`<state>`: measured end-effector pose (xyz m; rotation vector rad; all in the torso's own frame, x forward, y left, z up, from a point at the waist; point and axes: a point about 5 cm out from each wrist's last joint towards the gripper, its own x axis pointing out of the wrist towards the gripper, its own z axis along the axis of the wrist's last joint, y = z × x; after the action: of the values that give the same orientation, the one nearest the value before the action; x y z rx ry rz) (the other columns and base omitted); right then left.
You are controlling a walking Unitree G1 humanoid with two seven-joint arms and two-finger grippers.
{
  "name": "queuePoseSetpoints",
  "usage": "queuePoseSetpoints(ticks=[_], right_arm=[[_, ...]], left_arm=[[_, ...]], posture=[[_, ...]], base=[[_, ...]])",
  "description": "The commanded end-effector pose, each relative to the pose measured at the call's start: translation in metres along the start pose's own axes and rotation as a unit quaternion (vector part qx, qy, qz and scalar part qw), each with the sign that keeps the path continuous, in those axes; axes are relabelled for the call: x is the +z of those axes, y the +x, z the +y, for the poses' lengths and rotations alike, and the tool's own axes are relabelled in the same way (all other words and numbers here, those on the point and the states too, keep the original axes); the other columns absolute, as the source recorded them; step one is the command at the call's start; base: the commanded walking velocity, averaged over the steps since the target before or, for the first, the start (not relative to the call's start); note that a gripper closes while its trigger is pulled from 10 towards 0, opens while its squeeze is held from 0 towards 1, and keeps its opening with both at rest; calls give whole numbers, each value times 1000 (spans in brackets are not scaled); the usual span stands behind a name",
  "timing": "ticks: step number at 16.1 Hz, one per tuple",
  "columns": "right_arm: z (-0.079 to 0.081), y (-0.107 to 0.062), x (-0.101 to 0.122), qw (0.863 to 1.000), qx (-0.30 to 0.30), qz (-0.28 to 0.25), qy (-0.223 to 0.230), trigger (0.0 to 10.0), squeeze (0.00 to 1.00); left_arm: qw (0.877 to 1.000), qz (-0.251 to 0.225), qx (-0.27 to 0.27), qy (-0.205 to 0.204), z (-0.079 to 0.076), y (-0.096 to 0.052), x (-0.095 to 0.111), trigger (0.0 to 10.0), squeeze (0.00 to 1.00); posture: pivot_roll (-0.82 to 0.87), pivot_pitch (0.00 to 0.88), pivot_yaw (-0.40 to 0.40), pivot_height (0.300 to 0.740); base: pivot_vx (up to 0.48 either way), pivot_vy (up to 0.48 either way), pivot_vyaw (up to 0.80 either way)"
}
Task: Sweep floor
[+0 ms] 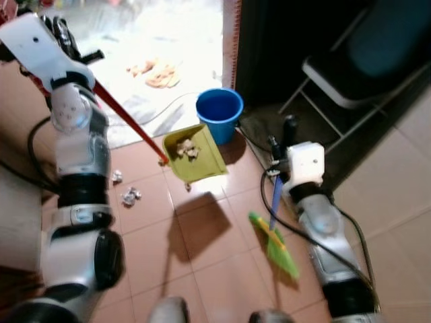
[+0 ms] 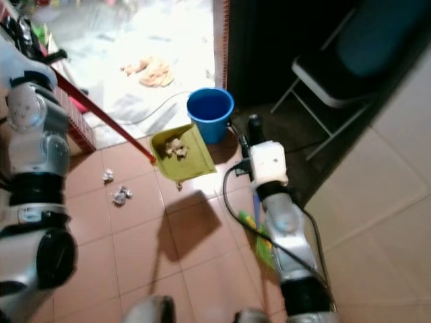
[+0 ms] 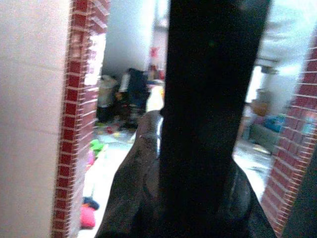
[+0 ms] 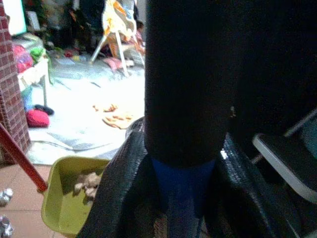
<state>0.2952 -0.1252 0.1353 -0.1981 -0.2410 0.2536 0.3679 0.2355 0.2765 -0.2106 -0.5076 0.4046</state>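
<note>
Holding the yellow-green plastic dustpan (image 1: 194, 156) by its long red handle (image 1: 128, 121), the left end effector (image 1: 60, 30) sits clamped at upper left, pan raised mid-frame beside the round blue bucket (image 1: 219, 112). The right end effector (image 1: 283, 138) grips the blue-handled green broom (image 1: 275, 239). Crumpled foil scraps (image 1: 128, 195) lie lower left of the pan.

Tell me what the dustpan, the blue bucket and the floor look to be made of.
Dustpan: likely plastic, a uniform matte yellow-green with thin moulded walls. Blue bucket: probably plastic too, smooth with a solid colour and a rolled rim. Floor: glazed ceramic tile, seemingly; reddish squares with grout lines and a faint sheen.
</note>
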Motion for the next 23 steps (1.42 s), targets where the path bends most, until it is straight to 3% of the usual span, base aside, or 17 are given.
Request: queuePoseSetpoints(ticks=[1,18,23], right_arm=[[-7,-3,4,1000,-9,-16,-12,10000,0],[-4,-2,2,1000,3,-21,-17,10000,0],[-2,-3,3,1000,7,-23,-14,10000,0]], left_arm=[[997,-69,-27,-27,-19,6,29,10000,0],[996,-85,-15,-17,-19,12,36,10000,0],[996,-92,-11,-4,-21,10,34,10000,0]], posture=[[-84,66,58,740],[-83,55,62,740],[-83,54,65,740]], base=[[472,0,-456],[461,0,89],[394,275,0]])
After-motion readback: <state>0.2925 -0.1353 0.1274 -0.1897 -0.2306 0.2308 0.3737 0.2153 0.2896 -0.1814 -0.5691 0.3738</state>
